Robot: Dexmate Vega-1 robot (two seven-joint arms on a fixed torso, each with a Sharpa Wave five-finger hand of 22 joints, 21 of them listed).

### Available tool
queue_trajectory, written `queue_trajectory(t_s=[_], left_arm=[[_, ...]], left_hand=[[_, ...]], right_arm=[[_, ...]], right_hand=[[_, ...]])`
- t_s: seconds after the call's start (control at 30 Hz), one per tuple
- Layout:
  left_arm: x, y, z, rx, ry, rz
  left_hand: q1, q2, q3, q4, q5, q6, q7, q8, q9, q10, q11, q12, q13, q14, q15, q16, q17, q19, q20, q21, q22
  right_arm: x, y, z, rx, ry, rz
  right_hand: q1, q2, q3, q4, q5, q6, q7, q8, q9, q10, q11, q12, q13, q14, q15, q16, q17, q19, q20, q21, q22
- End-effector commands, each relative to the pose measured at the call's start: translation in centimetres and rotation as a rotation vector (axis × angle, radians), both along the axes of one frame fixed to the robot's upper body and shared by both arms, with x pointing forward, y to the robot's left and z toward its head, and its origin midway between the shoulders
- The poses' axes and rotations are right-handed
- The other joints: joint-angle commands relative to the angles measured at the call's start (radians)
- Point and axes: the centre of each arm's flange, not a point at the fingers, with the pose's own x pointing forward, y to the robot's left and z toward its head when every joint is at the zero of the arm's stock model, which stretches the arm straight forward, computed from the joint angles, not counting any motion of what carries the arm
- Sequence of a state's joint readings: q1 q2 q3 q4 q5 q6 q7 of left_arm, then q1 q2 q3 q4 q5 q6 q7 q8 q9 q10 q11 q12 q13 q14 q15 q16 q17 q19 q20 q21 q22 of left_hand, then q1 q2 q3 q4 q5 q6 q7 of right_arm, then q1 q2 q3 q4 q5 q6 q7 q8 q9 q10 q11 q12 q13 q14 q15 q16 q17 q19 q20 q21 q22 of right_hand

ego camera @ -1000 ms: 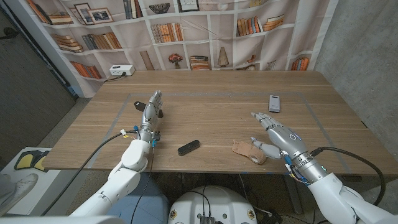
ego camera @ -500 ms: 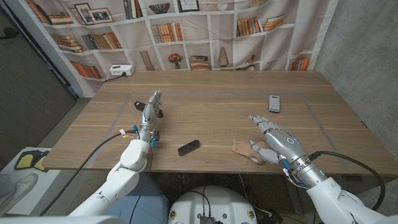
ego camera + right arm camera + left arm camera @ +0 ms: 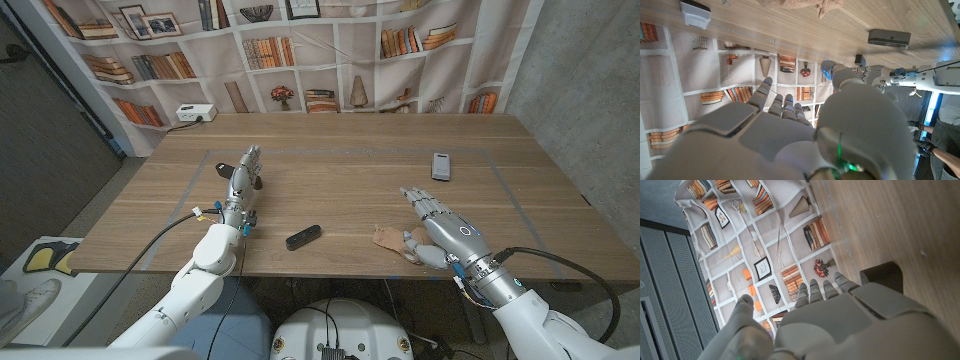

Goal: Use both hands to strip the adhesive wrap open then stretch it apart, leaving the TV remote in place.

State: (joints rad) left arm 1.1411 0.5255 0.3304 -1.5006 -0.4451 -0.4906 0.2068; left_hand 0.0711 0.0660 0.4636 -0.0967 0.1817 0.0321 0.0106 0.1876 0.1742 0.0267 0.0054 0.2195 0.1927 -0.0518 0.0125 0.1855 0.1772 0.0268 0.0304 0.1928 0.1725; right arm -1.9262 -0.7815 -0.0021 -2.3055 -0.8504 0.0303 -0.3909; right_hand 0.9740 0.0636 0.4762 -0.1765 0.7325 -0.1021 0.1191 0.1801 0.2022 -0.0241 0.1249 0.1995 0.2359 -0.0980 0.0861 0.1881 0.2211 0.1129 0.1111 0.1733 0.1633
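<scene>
Wooden table (image 3: pixel 330 190), adhesive wrap (image 3: pixel 388 238), TV remote (image 3: pixel 441 165)

A crumpled tan adhesive wrap (image 3: pixel 390 239) lies on the wooden table near its front edge, toward the robot's right — a loose, wrinkled lump with uneven edges, not stretched out. In the right wrist view the adhesive wrap (image 3: pixel 810 5) shows as a rumpled beige piece on the wood.

A small grey TV remote (image 3: pixel 441 165) lies flat farther back on the right side, well apart from the wrap, its long side pointing away from the robot. It appears pale and rectangular in the right wrist view (image 3: pixel 695 13).
</scene>
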Motion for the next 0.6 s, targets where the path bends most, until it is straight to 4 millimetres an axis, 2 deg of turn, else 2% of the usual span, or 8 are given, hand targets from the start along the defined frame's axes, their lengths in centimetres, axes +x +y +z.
queue_trajectory(t_s=[0.03,0.3,0.4,0.6], left_arm=[[0.23,-0.18,-0.15,0.003,0.008,-0.007],[0.30,-0.26,-0.04,0.004,0.014,-0.012],[0.29,-0.30,0.08,0.007,0.015,-0.014],[0.26,-0.44,0.20,0.007,0.017,-0.015]], left_hand=[[0.001,0.010,0.010,-0.001,0.003,0.005,-0.002,-0.002,0.003,0.007,0.004,-0.002,0.003,-0.003,0.000,-0.002,0.002,0.000,0.003,0.002,0.003],[0.002,0.010,0.010,-0.002,0.003,0.005,-0.001,-0.002,0.003,0.008,0.005,-0.002,0.003,-0.003,0.000,-0.002,0.001,0.000,0.003,0.002,0.003],[0.003,0.010,0.011,-0.003,0.003,0.006,-0.002,-0.002,0.003,0.009,0.002,-0.002,0.003,-0.003,0.000,-0.002,0.001,0.001,0.003,0.002,0.003],[0.003,0.010,0.011,-0.003,0.003,0.005,0.000,-0.002,0.003,0.009,0.000,-0.002,0.003,-0.001,0.000,-0.001,0.002,0.001,0.002,0.002,0.003]], right_arm=[[-0.01,0.04,-0.52,-0.022,0.031,-0.018],[0.09,-0.08,-1.13,-0.030,0.054,-0.037],[0.11,-0.17,-1.26,-0.033,0.058,-0.045],[0.10,-0.28,-1.43,-0.035,0.064,-0.064]], right_hand=[[0.019,-0.003,0.013,-0.003,0.012,-0.015,0.031,-0.001,0.002,-0.017,0.004,-0.001,0.002,-0.019,0.000,-0.004,0.004,-0.011,0.001,0.001,0.002],[0.025,-0.006,0.019,-0.002,0.022,-0.021,0.032,0.001,0.002,-0.024,0.004,0.001,0.002,-0.025,0.001,-0.002,0.005,-0.011,-0.003,0.004,0.002],[0.028,-0.009,0.023,-0.001,0.028,-0.020,0.034,0.005,0.002,-0.028,0.018,0.002,0.002,-0.026,0.012,0.000,0.006,-0.013,-0.002,0.005,0.002],[0.031,-0.014,0.028,0.001,0.036,-0.018,0.046,0.008,0.002,-0.032,0.028,0.003,0.001,-0.034,0.023,0.001,0.006,-0.017,0.003,0.005,0.002]])
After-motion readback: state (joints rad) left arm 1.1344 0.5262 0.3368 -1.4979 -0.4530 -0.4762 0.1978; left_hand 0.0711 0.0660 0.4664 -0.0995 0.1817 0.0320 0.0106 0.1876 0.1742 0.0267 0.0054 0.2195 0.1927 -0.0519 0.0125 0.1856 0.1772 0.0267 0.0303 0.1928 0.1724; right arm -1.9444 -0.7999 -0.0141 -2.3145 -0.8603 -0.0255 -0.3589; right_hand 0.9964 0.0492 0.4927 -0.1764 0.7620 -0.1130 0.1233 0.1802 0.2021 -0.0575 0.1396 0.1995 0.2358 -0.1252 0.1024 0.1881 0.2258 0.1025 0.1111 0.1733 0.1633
